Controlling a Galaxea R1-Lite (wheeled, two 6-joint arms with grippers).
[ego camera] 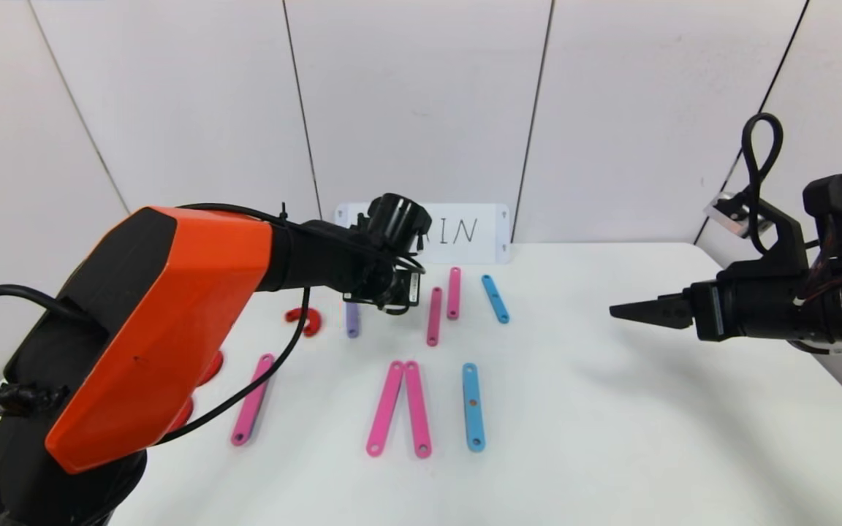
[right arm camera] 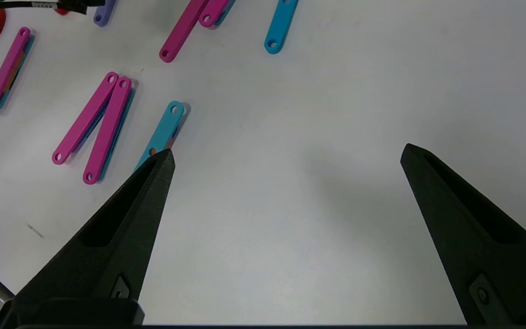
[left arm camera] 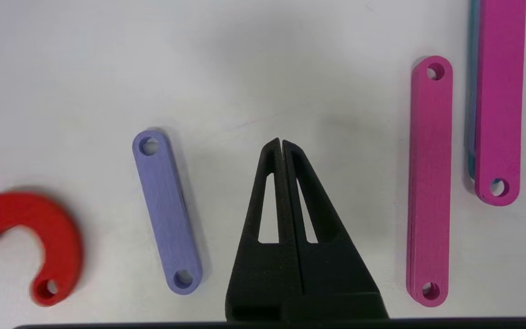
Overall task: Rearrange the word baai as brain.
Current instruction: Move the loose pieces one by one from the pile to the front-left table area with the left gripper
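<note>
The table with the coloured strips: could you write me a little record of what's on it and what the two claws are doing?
table: white
pieces: flat pink, blue and purple holed strips plus red curves
purple strip: short, lying flat between a red curve and a long pink strip
left gripper: shut and empty, tips over bare table beside the purple strip
right gripper: open and empty, held above the table's right side, away from the pieces
card: white, handwritten letters, at the back edge

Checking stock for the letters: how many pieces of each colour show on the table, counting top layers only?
Pink strips: 5
Blue strips: 3
Purple strip: 1
Red curves: 3
Total: 12
</note>
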